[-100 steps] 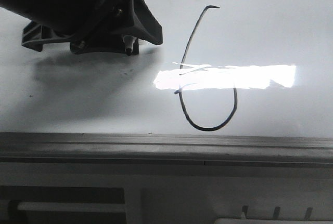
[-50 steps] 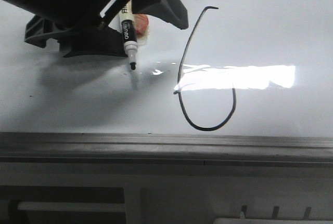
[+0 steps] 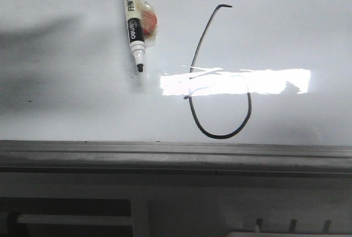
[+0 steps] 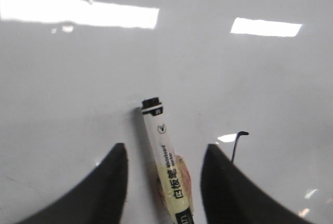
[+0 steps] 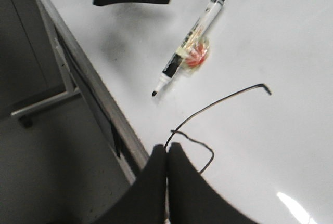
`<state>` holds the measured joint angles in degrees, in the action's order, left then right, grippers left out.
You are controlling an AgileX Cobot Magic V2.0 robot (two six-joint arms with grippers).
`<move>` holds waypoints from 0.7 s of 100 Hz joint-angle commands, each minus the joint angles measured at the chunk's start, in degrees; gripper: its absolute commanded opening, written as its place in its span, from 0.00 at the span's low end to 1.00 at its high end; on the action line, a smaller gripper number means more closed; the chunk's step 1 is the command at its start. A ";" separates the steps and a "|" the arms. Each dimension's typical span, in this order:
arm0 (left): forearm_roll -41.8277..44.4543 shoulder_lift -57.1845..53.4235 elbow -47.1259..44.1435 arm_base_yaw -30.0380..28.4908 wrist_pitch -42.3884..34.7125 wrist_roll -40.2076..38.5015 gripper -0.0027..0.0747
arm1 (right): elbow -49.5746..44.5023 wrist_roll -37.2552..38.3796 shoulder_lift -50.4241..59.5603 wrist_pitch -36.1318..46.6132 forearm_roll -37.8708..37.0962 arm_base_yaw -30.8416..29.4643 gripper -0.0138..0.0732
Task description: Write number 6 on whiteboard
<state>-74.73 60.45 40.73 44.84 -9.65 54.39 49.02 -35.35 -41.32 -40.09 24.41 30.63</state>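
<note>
Front view: whiteboard [image 3: 66,110] lying flat, grey frame strip [image 3: 176,152] along its near edge. Number 6 [image 3: 220,72] drawn in thin black line right of centre, hooked top, rounded loop crossing a bright glare band [image 3: 275,81]. Marker [image 3: 133,28] lying on the board just left of the 6, uncapped tip pointing toward the frame, a small orange-and-clear tag beside its barrel.

Left wrist view: left fingers [image 4: 164,182] spread apart on either side of the marker [image 4: 166,161], not touching it.

Right wrist view: right fingers [image 5: 167,161] pressed together, grasping nothing, over the loop of the 6 [image 5: 218,104]; marker [image 5: 190,42] well apart.
</note>
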 commanded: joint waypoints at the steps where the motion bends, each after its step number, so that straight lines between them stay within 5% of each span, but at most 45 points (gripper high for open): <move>1: 3.03 -5.64 0.12 -0.01 0.82 5.50 0.13 | -1.16 0.30 4.17 8.51 0.66 -0.36 0.10; 6: 3.78 -9.33 -1.37 -0.01 2.58 8.40 0.01 | -4.22 0.30 7.21 11.92 0.04 -0.36 0.10; 28: 7.83 -21.47 -9.53 -0.01 11.83 11.19 0.01 | -22.67 0.30 22.68 26.69 -0.11 -0.36 0.10; 70: 7.42 -26.75 -19.94 -0.01 13.32 11.19 0.01 | -34.02 0.30 34.21 24.16 -0.11 -0.36 0.10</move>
<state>-66.93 33.54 20.31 44.84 4.84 65.36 13.84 -35.13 -6.64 -19.25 23.96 30.63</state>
